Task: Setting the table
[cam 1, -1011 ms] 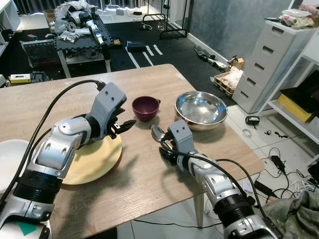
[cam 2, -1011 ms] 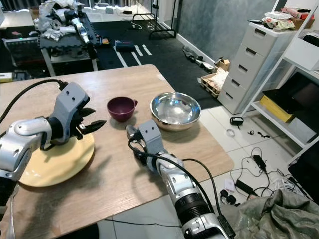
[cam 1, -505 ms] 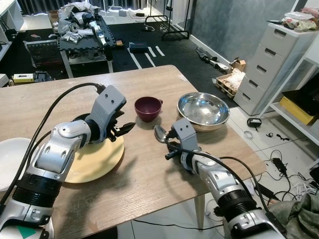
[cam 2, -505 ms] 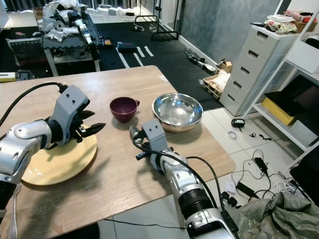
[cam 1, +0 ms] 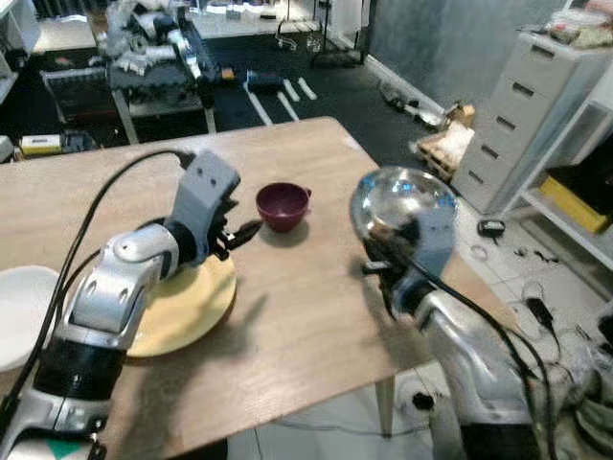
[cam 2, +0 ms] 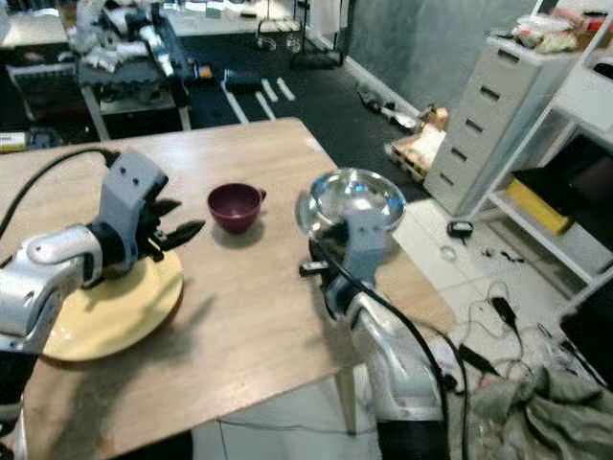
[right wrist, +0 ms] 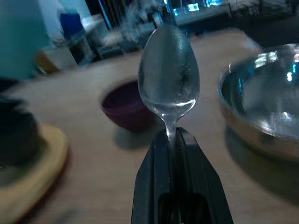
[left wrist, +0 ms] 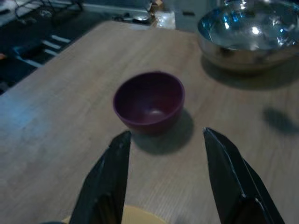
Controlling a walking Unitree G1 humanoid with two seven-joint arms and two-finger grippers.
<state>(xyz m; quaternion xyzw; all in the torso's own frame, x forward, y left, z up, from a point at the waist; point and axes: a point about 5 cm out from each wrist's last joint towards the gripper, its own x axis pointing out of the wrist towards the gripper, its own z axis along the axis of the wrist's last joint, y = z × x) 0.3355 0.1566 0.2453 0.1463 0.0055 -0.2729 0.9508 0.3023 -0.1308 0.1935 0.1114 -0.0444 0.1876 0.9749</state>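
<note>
Right gripper (right wrist: 170, 140), low centre of the right wrist view: fingers clamped on the neck of a metal spoon (right wrist: 169, 79), bowl pointing outward and raised above the table (cam 1: 287, 316). In the head views this arm sits right of centre, blurred, in front of the steel bowl (cam 1: 402, 196).

Spoon: judged light, rigid and slick; polished metal may pivot in a narrow pinch, so the best hold is on the flat handle close behind the bowl, as now.

Yellow plate (cam 1: 187, 311), lower left of the left eye view, partly under the left arm. White dish (cam 1: 19, 316) at the left edge.

Left gripper (left wrist: 163, 154), left of centre: fingers spread wide, holding nothing, hovering above the plate's far rim and aimed at the maroon cup (left wrist: 149, 100).

Maroon cup: centre, upright, apparently empty, probably light, slippery-walled and chippable; take it by the rim.

Steel bowl: upper right, near the table's right edge.
</note>
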